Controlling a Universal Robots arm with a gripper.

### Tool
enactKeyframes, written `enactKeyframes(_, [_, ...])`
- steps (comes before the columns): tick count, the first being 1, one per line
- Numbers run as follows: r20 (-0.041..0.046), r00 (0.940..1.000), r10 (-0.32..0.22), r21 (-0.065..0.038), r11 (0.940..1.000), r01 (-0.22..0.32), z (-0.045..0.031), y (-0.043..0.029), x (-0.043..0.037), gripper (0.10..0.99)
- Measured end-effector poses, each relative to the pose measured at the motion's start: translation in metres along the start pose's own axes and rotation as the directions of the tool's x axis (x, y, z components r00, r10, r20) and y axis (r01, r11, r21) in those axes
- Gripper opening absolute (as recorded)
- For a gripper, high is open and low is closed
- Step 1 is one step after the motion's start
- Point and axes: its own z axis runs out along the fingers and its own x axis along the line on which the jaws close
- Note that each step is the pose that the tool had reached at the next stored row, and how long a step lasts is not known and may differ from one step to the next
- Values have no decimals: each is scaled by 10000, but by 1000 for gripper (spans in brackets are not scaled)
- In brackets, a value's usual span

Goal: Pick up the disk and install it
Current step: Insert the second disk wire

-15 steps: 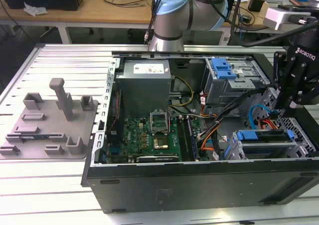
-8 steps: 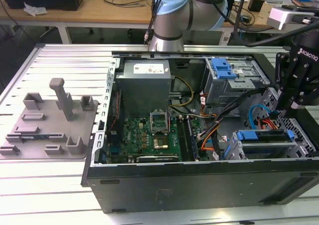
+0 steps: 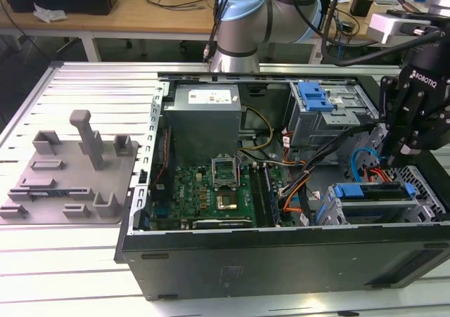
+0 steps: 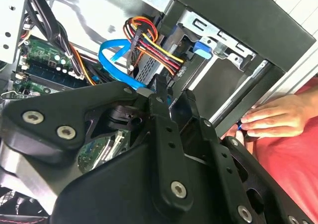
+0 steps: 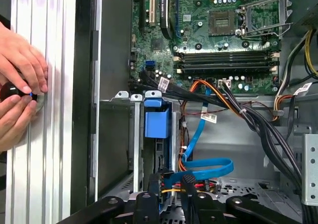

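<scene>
While the gripper (image 3: 406, 152) hangs over the case's (image 3: 281, 261) corner on the exterior view's right, it is just above the drive cage (image 3: 429, 204). It is part open; cannot tell whether it has hold of anything.

Disk (image 3: 373, 190): standing on edge in that cage, blue carrier uppermost, directly under the gripper. Contact between the two not resolvable.

In both wrist views the gripper (image 4: 174, 97) (image 5: 171, 191) is close over a looped blue cable (image 5: 203, 164) and a red-yellow wire bundle (image 4: 154, 45).

Motherboard (image 3: 218, 190) is exposed in the case floor, on the exterior view's left of the cage.

A person's hands (image 5: 17, 85) rest on the ribbed table (image 5: 44, 159) outside the case wall, holding a small dark knob (image 5: 10, 92).

Grey fixture plate (image 3: 70, 169) is on the table, right beside the case on the exterior view's left.
</scene>
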Motion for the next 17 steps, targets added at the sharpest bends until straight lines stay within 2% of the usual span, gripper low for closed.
enactKeyframes(5, [81, 9999, 118, -26, 9999, -117, 10, 12, -3, 314])
enactKeyframes(7, [175, 9997, 146, -34, 9999, -145, 10, 16, -2, 314])
enactKeyframes(8, [210, 9997, 158, -37, 9999, -158, 12, 17, 1, 227])
enactKeyframes(13, [220, 9995, 239, -56, 9997, -238, 22, 17, 51, 227])
enactKeyframes(17, [228, 9994, 273, -64, 9996, -271, 25, 20, 61, 227])
